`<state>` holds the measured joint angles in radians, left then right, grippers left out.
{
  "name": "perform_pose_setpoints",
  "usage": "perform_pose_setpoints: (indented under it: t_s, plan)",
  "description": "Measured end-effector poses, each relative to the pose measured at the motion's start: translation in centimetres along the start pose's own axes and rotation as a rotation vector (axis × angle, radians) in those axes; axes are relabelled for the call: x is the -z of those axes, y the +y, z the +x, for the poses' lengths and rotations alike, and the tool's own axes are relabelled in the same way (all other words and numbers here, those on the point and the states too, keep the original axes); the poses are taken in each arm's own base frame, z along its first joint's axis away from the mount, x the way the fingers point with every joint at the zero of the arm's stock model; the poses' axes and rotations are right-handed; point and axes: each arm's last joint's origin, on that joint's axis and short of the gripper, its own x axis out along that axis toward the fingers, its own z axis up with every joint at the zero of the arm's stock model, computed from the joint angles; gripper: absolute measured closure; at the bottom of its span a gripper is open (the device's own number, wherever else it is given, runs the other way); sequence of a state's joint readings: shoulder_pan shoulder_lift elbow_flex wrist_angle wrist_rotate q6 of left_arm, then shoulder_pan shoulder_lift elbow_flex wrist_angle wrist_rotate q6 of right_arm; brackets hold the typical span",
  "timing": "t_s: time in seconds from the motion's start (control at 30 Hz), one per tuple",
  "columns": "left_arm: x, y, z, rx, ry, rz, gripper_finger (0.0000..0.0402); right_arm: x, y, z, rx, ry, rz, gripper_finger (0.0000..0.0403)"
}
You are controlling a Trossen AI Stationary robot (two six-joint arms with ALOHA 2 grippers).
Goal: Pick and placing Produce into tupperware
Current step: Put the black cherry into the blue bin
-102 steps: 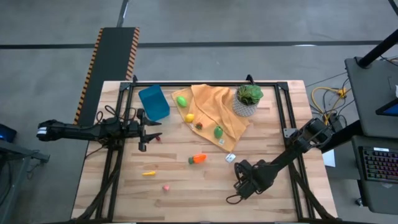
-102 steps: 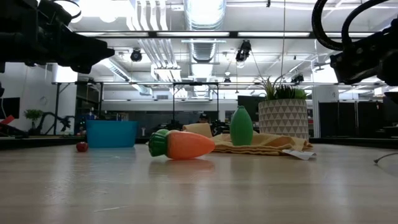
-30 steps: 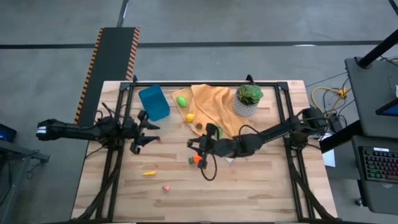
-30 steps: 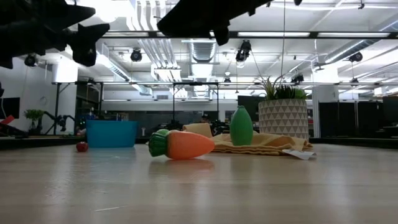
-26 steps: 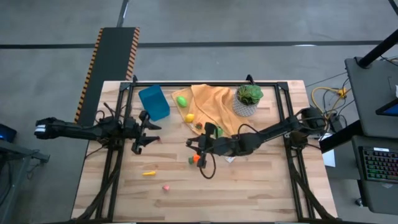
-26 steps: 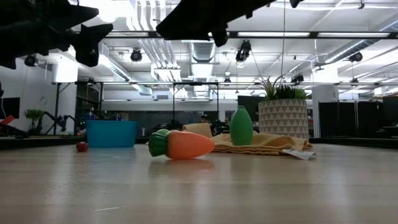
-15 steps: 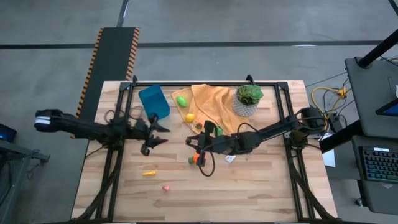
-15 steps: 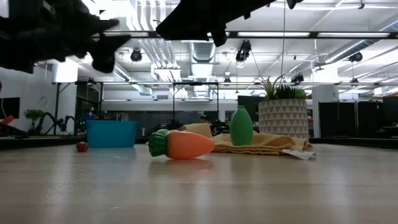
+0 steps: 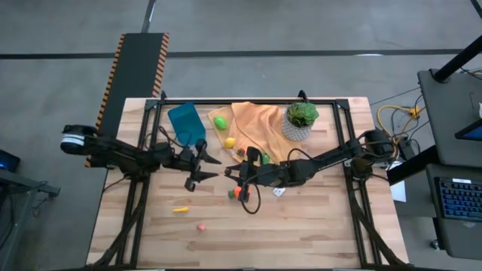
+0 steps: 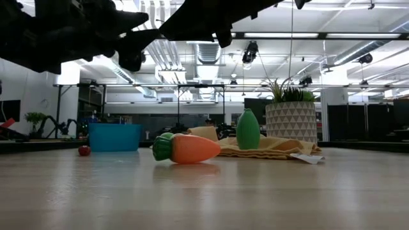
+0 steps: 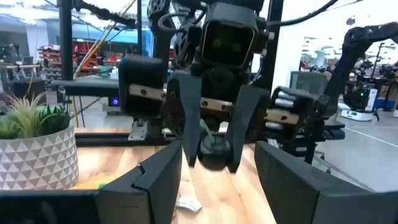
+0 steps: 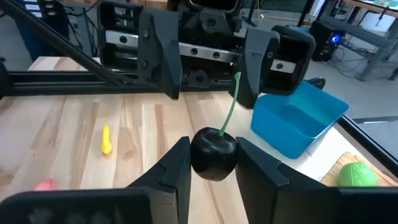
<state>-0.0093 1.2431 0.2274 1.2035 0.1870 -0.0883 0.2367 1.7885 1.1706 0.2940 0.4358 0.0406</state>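
The left claw [image 9: 205,169] has swung in from the left edge toward mid-surface, open and empty, facing the right claw [image 12: 213,163], which grips a dark cherry [image 12: 213,153]. The blue container [image 9: 187,123] sits far-left. Likely a handover.

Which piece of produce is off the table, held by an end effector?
The dark cherry with the green stem, gripped by the right end effector. The carrot, yellow piece and pink piece all lie on the table.
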Motion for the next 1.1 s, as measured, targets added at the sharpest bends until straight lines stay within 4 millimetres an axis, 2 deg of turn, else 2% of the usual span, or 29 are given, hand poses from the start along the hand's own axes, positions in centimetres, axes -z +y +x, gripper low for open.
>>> perform_pose_setpoints:
  t_s: [0.27,0.63,1.1]
  plan:
    - [-0.7,0.0,0.5,0.008,-0.071,0.034,0.0212,0.1,0.0,0.0,0.001,0.006,-0.003,0.0308]
    - [0.0,0.4,2.3,0.003,-0.028,0.028,0.0212,0.1,0.0,0.0,-0.002,0.006,-0.018,0.0308]
    - [-0.3,0.4,2.2,0.003,-0.041,0.033,0.0212,0.1,0.1,0.0,-0.025,0.007,-0.019,0.0308]
